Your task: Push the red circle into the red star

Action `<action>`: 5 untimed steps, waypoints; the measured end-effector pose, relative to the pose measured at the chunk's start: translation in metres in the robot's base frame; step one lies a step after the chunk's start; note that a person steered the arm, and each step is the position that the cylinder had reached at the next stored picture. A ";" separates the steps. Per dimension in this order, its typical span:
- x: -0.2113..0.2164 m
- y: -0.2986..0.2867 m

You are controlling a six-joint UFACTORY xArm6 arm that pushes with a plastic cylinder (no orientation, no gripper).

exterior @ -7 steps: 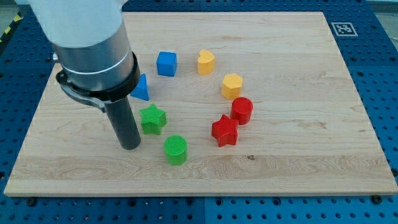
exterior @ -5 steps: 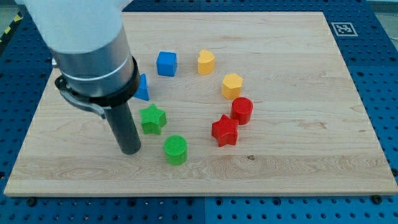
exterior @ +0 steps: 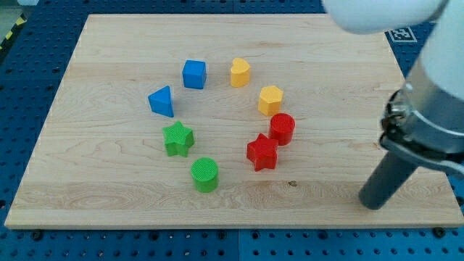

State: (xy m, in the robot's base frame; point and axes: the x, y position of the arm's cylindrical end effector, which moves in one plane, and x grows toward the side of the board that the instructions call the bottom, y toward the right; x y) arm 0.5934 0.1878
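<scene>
Red circle point(exterior: 282, 129) sits just up-right of red star point(exterior: 262, 152), nearly touching. My tip point(exterior: 372, 204), bare rod holding nothing, rests well right and lower; must reach circle's upper-right side, push down-left.

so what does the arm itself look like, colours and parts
The arm has a glossy white shell at the top, then a wide grey metallic cylinder ringed by a black collar. Below that hangs a straight dark rod, round in section and near black. My tip is the rod's plain blunt lower end. No cables or markings show on the arm.
</scene>
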 end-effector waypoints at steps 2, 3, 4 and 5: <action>-0.062 -0.001; -0.095 -0.005; -0.097 -0.006; -0.105 -0.022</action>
State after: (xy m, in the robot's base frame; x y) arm 0.4887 0.1658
